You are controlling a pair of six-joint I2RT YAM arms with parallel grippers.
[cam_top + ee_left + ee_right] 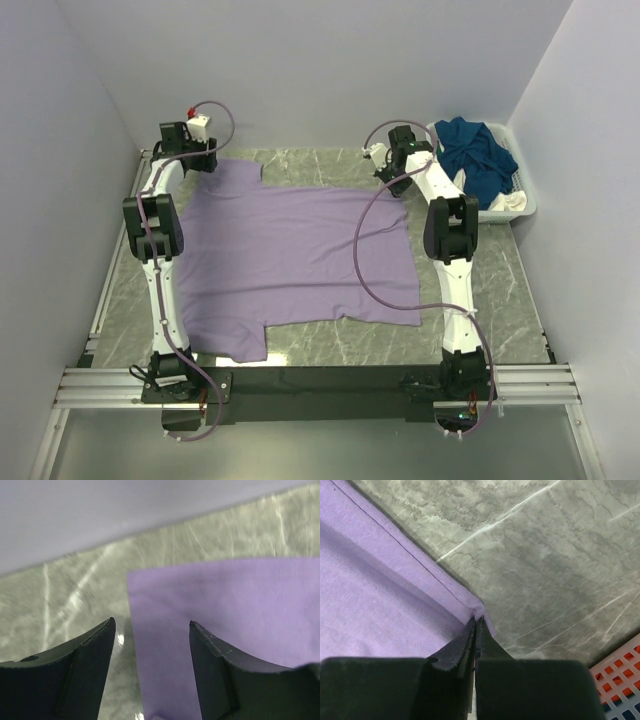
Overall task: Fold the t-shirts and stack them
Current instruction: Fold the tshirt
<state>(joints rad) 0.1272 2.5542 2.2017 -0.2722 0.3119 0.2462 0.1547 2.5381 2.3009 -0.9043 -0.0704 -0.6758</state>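
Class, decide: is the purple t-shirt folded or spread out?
Spread out: the purple t-shirt lies flat, its whole body and both sleeves visible from above.

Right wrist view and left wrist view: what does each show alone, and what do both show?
Only the right wrist view: the right gripper shut on a corner of the purple t-shirt, and a bit of the basket. Only the left wrist view: the left gripper open over an edge of that t-shirt, and the wall. Both: the t-shirt and the marble table.
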